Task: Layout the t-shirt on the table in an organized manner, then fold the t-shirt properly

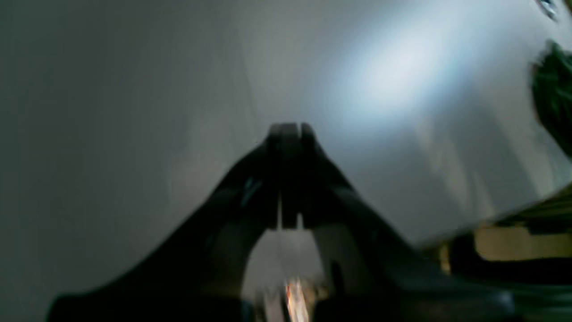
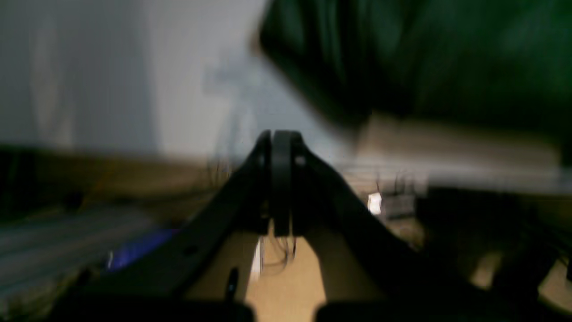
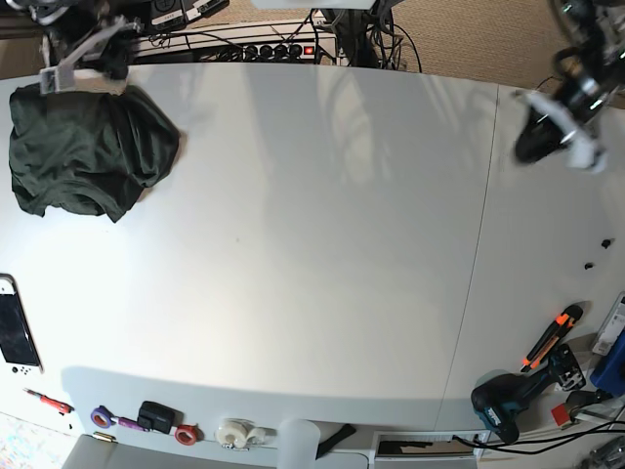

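The dark olive-green t-shirt (image 3: 88, 151) lies bunched and wrinkled at the table's (image 3: 312, 244) far left corner. My right arm (image 3: 86, 47) hovers just beyond the shirt's back edge. In the right wrist view, the right gripper (image 2: 280, 134) is shut and empty, with the t-shirt (image 2: 424, 53) up and to its right. My left arm (image 3: 559, 122) hangs over the table's far right side, far from the shirt. The left gripper (image 1: 289, 129) is shut on nothing above bare white table (image 1: 134, 134). A bit of the t-shirt (image 1: 554, 98) shows at that view's right edge. Both wrist views are blurred.
A thin dark seam (image 3: 479, 244) crosses the table on the right. A handheld console (image 3: 18, 327) lies at the left edge. Tape rolls (image 3: 234, 432) line the front edge. An orange-handled tool (image 3: 552, 337) and a drill (image 3: 508, 401) sit front right. A power strip (image 3: 244, 44) is behind the table.
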Available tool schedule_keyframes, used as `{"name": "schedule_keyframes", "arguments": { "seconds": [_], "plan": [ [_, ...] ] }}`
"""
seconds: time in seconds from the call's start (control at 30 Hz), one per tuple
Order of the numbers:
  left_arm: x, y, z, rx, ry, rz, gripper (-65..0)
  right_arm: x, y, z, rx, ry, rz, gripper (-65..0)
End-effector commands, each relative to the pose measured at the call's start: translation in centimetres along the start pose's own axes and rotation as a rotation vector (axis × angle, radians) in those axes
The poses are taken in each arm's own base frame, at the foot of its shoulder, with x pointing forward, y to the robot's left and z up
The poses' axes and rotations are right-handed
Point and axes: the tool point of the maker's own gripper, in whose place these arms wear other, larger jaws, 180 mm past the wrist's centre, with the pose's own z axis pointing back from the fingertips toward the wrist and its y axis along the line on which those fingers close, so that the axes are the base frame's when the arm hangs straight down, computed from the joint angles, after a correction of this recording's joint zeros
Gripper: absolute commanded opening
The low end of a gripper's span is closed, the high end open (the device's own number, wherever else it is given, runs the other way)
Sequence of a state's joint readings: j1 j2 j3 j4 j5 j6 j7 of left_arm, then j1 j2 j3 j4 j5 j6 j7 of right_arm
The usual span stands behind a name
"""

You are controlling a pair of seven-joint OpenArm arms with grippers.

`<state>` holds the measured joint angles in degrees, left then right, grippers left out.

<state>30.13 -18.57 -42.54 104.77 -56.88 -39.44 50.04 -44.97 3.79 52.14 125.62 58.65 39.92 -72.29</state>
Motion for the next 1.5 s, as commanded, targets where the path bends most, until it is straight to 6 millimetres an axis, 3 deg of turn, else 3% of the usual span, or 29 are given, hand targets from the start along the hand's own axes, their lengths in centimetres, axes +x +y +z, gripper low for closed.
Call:
{"name": "schedule_keyframes", "arguments": {
  "seconds": [0.0, 0.07, 0.17, 0.27, 0.37, 0.47, 0.53, 0.67, 0.8, 0.87, 0.97, 1.2, 1.33, 1.47],
  "plan": [
    [0.0, 0.7, 1.8, 0.022, 0.004, 0.008, -65.0, -0.2, 0.2, 0.7, 0.008, 0.009, 0.009, -65.0],
    [-2.3, 2.1, 5.0, 0.082, 0.087, 0.062, -65.0, -2.1, 0.3, 1.4, 0.011, 0.078, -0.004, -65.0],
    [-5.4, 2.4, 9.0, 0.111, 0.177, 0.156, -65.0, -4.1, 0.4, 2.4, 0.008, 0.152, -0.016, -65.0],
    [-8.7, 1.8, 10.9, 0.1, 0.264, 0.251, -65.0, -5.8, 0.1, 3.0, 0.006, 0.2, -0.048, -65.0],
    [-12.0, 1.7, 11.6, 0.098, 0.328, 0.349, -65.0, -8.3, -0.1, 2.5, 0.034, 0.251, -0.127, -65.0],
    [-15.4, 1.6, 11.3, 0.076, 0.376, 0.463, -65.0, -12.0, 0.0, 0.8, 0.101, 0.307, -0.25, -65.0],
    [-17.8, 1.7, 10.4, 0.066, 0.391, 0.536, -65.0, -15.5, 0.0, -0.7, 0.135, 0.369, -0.335, -65.0],
    [-23.4, 1.0, 7.6, 0.055, 0.476, 0.622, -65.0, -22.7, -0.6, -4.6, 0.154, 0.503, -0.494, -65.0],
    [-27.5, -0.2, 4.1, 0.038, 0.533, 0.65, -65.0, -26.8, -0.8, -9.2, 0.128, 0.51, -0.709, -65.0],
    [-28.8, -0.6, 2.3, 0.038, 0.532, 0.62, -65.0, -27.6, -0.9, -11.8, 0.089, 0.46, -0.796, -65.0],
    [-30.1, -1.5, -0.4, 0.002, 0.539, 0.477, -65.0, -27.7, -0.7, -15.8, 0.048, 0.429, -0.781, -65.0],
    [-33.8, -0.8, -5.8, 0.171, 0.673, 0.038, -62.3, -23.7, 2.5, -23.5, 0.095, 0.421, -0.522, -65.0],
    [-33.9, -2.1, -8.8, 0.204, 0.694, -0.053, -62.3, -22.7, 4.1, -25.9, 0.057, 0.467, -0.418, -65.0],
    [-34.4, -3.8, -10.7, 0.221, 0.721, -0.087, -62.3, -22.9, 4.0, -26.6, -0.013, 0.494, -0.372, -65.0]
  ]
}}
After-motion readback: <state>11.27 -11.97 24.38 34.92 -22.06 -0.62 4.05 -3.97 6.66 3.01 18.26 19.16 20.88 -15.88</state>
